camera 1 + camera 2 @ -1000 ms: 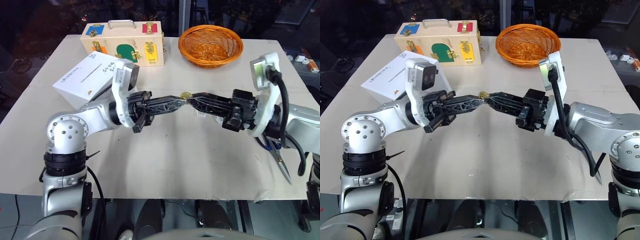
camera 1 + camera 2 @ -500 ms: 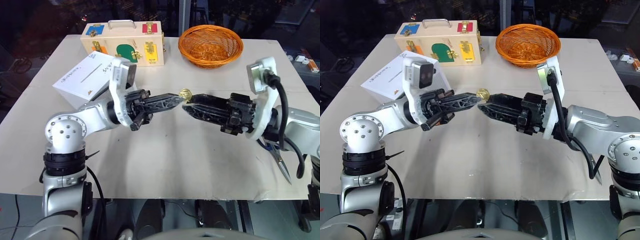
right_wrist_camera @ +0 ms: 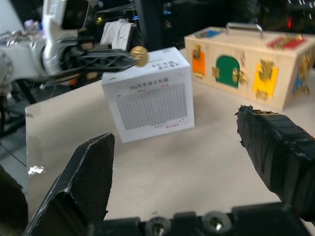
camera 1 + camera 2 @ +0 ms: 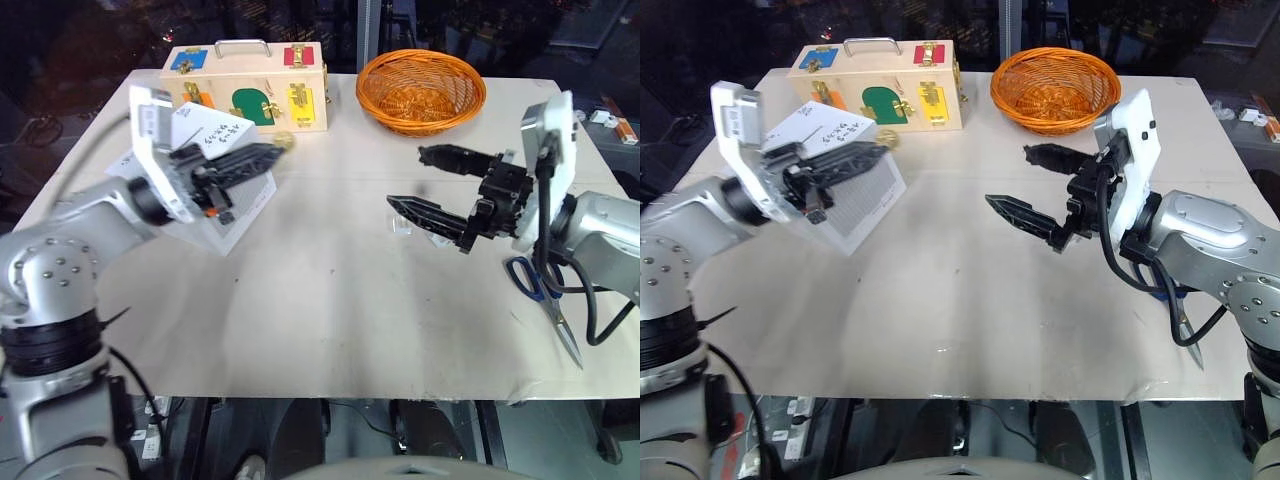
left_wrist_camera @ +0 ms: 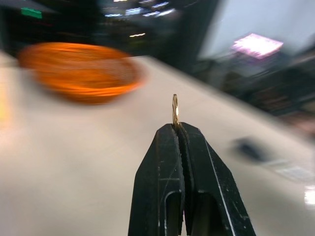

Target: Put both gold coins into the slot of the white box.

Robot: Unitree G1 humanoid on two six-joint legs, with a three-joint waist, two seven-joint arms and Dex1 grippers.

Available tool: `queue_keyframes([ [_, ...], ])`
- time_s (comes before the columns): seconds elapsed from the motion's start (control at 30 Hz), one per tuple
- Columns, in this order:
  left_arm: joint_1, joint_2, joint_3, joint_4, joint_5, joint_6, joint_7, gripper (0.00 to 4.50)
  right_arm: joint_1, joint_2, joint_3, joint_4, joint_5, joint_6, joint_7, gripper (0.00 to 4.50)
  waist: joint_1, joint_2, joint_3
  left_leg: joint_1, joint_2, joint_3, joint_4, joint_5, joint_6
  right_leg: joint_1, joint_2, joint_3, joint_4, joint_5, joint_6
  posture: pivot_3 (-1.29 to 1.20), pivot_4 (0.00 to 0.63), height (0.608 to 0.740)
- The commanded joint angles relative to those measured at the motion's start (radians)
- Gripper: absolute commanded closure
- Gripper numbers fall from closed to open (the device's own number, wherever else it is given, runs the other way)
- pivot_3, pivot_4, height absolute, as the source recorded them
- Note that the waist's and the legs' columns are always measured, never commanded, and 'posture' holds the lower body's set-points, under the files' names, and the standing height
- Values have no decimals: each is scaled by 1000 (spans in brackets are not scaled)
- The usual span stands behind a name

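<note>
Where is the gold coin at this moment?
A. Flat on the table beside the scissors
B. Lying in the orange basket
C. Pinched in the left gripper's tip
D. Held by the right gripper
C: the coin stands edge-up, pinched at the tip of the shut left gripper, above the white box.

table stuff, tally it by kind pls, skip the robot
gold coin: 1
white box: 1
wooden latch box: 1
orange basket: 1
scissors: 1
total: 5
</note>
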Motion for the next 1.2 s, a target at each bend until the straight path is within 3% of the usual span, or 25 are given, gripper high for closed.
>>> queue_keyframes([
  [0.03, -97, 101, 6, 120, 103, 1, 27, 4500, -62, 66, 8, -5, -29, -57, 53, 70, 3, -1, 1, 0, 0, 0, 0, 0, 0, 0, 0, -1, 0, 0, 0, 0, 150, 726],
  [0.13, -207, 222, -27, 305, 113, 147, -31, 4500, -132, 117, 34, 34, -25, -58, 151, 70, -5, -3, 6, 0, 0, 0, 0, 0, 0, -1, 1, -1, 1, 0, 0, 0, 150, 726],
  [0.23, -289, 271, -70, 441, 146, 184, -115, 4500, -180, 154, 59, 76, -43, -73, 257, 70, -5, -4, 8, -1, 0, 2, -1, 0, 0, -2, 0, -1, 0, -1, 0, 0, 150, 726],
  [0.6, -453, 294, -314, 696, 435, 36, -355, 4500, -168, 188, 79, 98, -179, -69, 333, 70, 0, -4, 9, -7, -1, 4, 1, 2, -4, -7, -1, -5, 3, -1, 0, 0, 150, 726],
  [0.9, -436, 276, -352, 715, 553, -23, -438, 4500, -142, 201, 70, 70, -192, -48, 318, 70, -6, -5, 9, -15, -1, 2, 3, 2, -4, -14, -1, -6, 4, -1, 0, 0, 150, 726],
  [1.2, -457, 250, -328, 679, 559, 28, -472, 4500, -137, 203, 72, 65, -198, -33, 315, 70, -5, -5, 9, -15, -1, 2, 4, 2, -4, -14, -2, -7, 5, -1, 0, 0, 150, 726],
])
